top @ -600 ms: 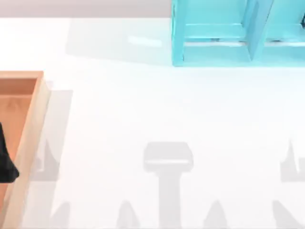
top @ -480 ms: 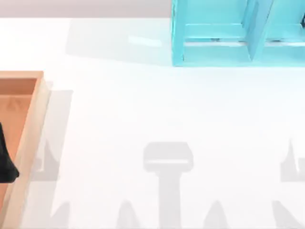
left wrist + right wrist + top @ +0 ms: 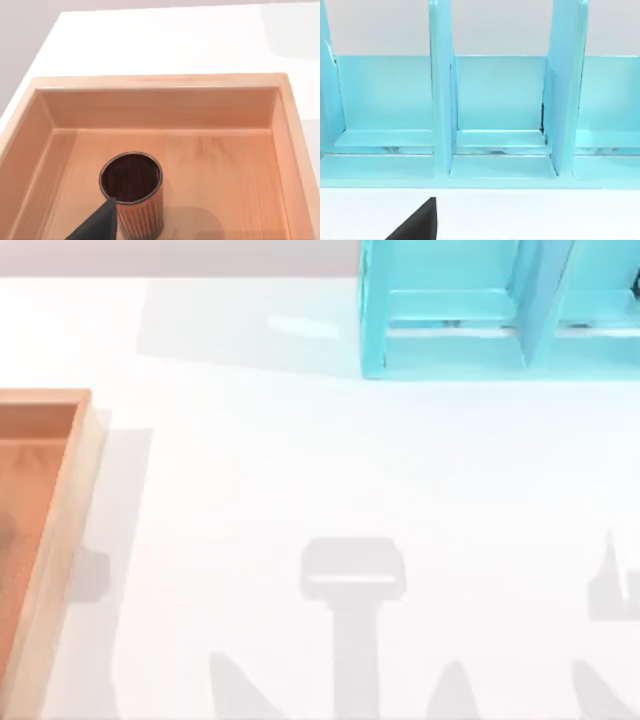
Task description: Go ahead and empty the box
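Spanning the top view, white table [image 3: 300, 470], matte, crossed by grey arm shadows. At nine o'clock, the box [image 3: 72, 500], pale rim, orange-brown floor. At one o'clock, turquoise shelf unit [image 3: 480, 310] against a pale grey wall. Inside the box, upright dark wooden cup [image 3: 132, 192], with the left gripper's fingertip [image 3: 97, 225] just beside it; finger state cannot be told for either arm.
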`<state>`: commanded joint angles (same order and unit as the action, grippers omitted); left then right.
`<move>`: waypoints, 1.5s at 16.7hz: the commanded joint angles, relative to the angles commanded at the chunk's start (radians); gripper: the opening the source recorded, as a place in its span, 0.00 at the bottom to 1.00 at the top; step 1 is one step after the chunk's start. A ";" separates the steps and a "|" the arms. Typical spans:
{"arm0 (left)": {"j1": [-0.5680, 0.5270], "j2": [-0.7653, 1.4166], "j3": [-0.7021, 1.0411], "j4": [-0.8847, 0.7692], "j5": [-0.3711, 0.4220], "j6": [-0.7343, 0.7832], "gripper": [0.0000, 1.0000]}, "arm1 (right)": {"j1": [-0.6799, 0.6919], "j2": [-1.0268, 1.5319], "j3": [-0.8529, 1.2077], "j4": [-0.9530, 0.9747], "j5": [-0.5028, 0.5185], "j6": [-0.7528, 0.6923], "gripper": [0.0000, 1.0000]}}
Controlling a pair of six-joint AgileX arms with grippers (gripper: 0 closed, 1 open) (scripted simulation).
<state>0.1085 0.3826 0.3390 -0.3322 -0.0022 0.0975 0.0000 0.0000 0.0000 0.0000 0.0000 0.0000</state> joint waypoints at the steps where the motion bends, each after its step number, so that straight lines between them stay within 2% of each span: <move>1: 0.022 0.091 0.070 -0.068 0.000 0.020 1.00 | 0.000 0.000 0.000 0.000 0.000 0.000 1.00; 9: 0.199 0.860 0.634 -0.617 -0.005 0.179 1.00 | 0.000 0.000 0.000 0.000 0.000 0.000 1.00; 14: 0.273 1.154 0.867 -0.845 -0.006 0.245 1.00 | 0.000 0.000 0.000 0.000 0.000 0.000 1.00; 20: 0.291 1.213 0.923 -0.899 -0.007 0.261 1.00 | 0.000 0.000 0.000 0.000 0.000 0.000 1.00; 25: 0.289 1.228 0.874 -0.835 -0.007 0.260 1.00 | 0.000 0.000 0.000 0.000 0.000 0.000 1.00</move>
<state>0.3978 1.6110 1.2132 -1.1670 -0.0092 0.3574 0.0000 0.0000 0.0000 0.0000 0.0000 0.0000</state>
